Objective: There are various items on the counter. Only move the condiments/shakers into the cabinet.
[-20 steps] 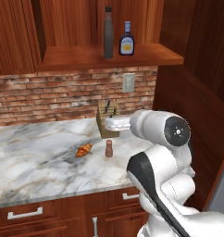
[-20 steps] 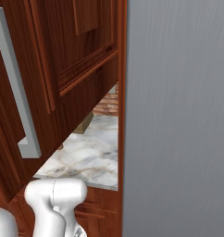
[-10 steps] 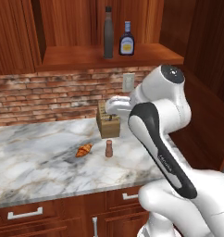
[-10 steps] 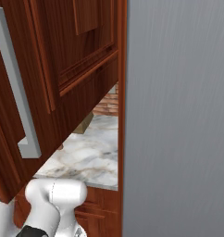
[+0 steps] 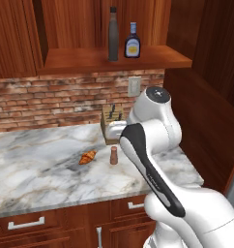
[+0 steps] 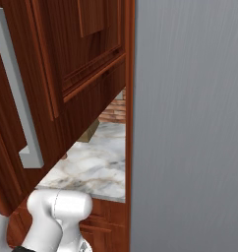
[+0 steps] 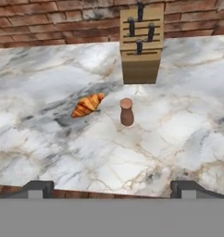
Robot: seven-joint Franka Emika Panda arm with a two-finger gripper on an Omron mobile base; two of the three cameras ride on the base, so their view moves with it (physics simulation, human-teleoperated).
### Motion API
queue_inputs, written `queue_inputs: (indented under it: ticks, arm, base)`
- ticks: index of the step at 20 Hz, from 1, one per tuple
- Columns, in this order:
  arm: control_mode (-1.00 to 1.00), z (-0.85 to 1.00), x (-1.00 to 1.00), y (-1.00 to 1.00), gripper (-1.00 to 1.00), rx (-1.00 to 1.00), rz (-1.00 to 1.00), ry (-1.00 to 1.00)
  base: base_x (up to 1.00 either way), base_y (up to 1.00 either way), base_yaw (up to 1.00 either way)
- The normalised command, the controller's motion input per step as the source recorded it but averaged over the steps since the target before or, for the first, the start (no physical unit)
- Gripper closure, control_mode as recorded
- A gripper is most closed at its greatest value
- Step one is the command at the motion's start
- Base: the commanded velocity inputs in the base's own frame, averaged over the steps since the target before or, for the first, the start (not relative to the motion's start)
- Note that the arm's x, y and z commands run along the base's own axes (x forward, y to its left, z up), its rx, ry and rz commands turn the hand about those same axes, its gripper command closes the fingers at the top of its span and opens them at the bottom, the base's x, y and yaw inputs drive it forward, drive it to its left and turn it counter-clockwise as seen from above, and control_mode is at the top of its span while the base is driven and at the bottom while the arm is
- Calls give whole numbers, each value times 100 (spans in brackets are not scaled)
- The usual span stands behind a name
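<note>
Brown shaker [image 7: 127, 111] alone is left on the counter [image 7: 188, 125], right of croissant [image 7: 87, 105] and in front of knife block [image 7: 141, 44]. Two bottles [image 5: 113, 34] [image 5: 132, 41] already stand in the cabinet [image 5: 153, 56]. The gripper [image 7: 112, 189] hangs wide open and empty, above the counter's near edge.

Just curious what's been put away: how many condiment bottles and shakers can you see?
3. The dark-brown bottle and blue bottle stand on the cabinet shelf; the brown shaker is on the counter beside the croissant.
</note>
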Motion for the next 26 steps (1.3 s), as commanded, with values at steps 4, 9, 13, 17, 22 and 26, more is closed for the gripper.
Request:
queue_inputs:
  ticks: [4,9,13,17,22,26]
  arm:
    - [-100,-34,15,0,-100,0,0,4]
    - [-100,-6,25,0,-100,-2,0,6]
    - [-100,-14,26,0,-100,-4,0,3]
    - [-100,-24,30,-2,-100,-3,0,0]
    - [-100,-33,36,0,-100,-1,0,0]
    - [-100,-38,31,-6,-100,0,0,0]
  base:
    - [0,0,0]
    - [0,0,0]
    - [0,0,0]
    - [0,0,0]
    - [0,0,0]
    - [0,0,0]
